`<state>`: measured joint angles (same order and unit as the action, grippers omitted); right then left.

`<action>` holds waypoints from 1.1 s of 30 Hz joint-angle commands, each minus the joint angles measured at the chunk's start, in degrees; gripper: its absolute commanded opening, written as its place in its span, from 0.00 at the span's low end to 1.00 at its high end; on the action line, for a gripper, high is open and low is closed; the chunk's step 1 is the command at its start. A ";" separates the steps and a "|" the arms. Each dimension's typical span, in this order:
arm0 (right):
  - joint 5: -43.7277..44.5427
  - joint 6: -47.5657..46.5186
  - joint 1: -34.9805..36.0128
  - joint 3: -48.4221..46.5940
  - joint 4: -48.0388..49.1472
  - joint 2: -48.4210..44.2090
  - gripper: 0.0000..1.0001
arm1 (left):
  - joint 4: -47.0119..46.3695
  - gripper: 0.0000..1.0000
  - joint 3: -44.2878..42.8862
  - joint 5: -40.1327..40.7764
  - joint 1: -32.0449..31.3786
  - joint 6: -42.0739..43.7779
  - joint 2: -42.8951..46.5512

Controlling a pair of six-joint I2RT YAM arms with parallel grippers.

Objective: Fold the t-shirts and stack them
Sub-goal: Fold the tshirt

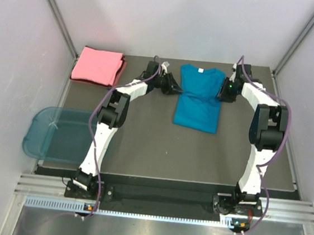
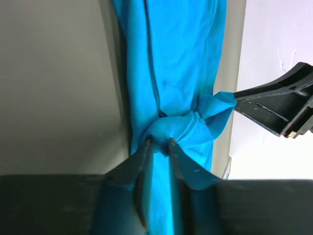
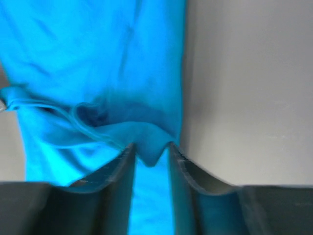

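Pink shirt: folded into a neat square packet in the upper left of the overhead view, at the far left corner of the desk. I'd call that one finished.

Teal shirt: lies flat in the upper middle of the overhead view, collar toward the far edge and well apart from the pink shirt. It looks narrow, as if the sleeves are drawn in over the body, but it is at full length.

Left pincer: at the left side edge of the teal shirt, nearly halfway down. Its jaws stand a little apart, with a bunched knot of cloth at their tips. It does not look clamped.

Right pincer: at the opposite side edge, nearly halfway down. Its jaws are parted too, with a loose point of fold between them.

Tub: sits at the left of the overhead view, hanging off the desk edge, with nothing of the task in it.

Done so far: about half, I'd judge, with one shirt folded and the other part way there.

Left to do: fold the teal shirt across its length into a packet, then put it together with the pink shirt as a stack.
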<state>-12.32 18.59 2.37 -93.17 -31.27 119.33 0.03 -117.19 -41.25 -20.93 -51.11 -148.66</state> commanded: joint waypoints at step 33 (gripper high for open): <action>-35.57 -51.98 0.70 -29.96 -18.55 14.52 0.82 | -2.93 0.28 7.15 -6.21 -2.01 7.61 8.65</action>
<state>-42.35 -25.71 2.98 -119.09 -46.09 133.40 1.39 -109.69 -45.50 -22.17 -43.59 -139.59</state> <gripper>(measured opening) 0.821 0.278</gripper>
